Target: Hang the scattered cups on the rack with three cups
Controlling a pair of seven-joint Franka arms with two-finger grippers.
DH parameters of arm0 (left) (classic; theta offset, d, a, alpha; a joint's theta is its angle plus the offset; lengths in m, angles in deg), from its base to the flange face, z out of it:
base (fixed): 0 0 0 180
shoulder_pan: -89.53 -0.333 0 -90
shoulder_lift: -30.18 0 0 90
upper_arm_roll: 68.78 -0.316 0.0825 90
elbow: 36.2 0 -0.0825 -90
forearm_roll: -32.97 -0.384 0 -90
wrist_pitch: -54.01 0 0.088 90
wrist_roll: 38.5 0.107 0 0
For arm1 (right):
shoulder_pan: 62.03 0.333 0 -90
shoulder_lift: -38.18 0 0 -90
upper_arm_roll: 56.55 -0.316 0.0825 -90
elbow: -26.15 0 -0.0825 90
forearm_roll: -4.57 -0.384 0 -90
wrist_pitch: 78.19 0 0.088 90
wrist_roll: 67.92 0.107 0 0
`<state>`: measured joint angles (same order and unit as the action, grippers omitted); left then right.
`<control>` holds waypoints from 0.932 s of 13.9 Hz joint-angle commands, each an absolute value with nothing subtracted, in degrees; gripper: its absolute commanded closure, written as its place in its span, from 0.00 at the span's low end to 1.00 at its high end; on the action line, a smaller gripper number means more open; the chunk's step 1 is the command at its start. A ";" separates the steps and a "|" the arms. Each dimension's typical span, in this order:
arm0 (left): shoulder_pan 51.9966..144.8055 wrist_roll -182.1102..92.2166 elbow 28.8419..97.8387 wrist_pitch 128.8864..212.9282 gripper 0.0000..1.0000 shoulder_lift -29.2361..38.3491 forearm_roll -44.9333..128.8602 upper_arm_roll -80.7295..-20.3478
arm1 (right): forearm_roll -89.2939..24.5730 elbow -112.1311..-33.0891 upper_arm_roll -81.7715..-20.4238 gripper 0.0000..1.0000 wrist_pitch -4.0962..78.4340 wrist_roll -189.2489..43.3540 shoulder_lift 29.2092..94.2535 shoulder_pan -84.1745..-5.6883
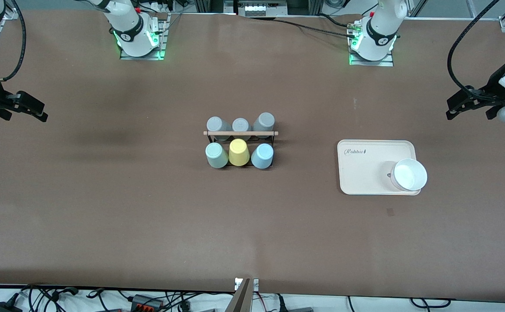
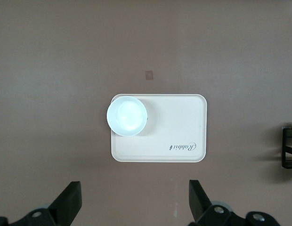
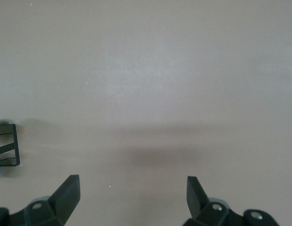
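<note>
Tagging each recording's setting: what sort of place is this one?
Most likely a robotics lab bench: two arm bases bolted along a brown table, cables and power strips at its edges, and staged props, a rack of cups and a cream tray holding a white bowl.

Mint cup and blue cup inverted on black rack

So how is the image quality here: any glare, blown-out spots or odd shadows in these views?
Front view: even light, a faint dark patch on the table toward the right arm's end, green glow at both bases. Left wrist view: the white bowl on the cream tray is overexposed, its inside washed out. Right wrist view: soft and low in contrast, a broad blurred shadow above the open right pincer.
</note>
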<state>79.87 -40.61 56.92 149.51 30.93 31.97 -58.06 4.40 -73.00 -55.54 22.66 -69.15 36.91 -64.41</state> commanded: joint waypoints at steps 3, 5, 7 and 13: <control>79.33 -40.96 56.97 148.93 0.00 31.58 32.71 -57.70 | 4.66 -73.34 -56.37 0.00 22.53 -70.46 35.63 -65.55; 79.33 -40.96 56.88 148.93 0.00 31.58 32.71 -57.70 | 4.75 -73.52 -56.37 0.00 22.36 -70.46 35.63 -65.28; 79.33 -40.96 56.88 148.84 0.00 31.58 32.71 -57.70 | 4.75 -73.52 -56.28 0.00 22.18 -70.46 35.54 -65.28; 79.33 -41.22 56.70 148.58 0.00 31.58 32.71 -57.70 | 4.84 -73.34 -56.28 0.00 20.25 -70.55 35.54 -65.02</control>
<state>79.87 -40.64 56.92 149.46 30.99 31.97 -58.06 4.40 -72.98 -55.60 21.47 -69.36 36.74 -64.43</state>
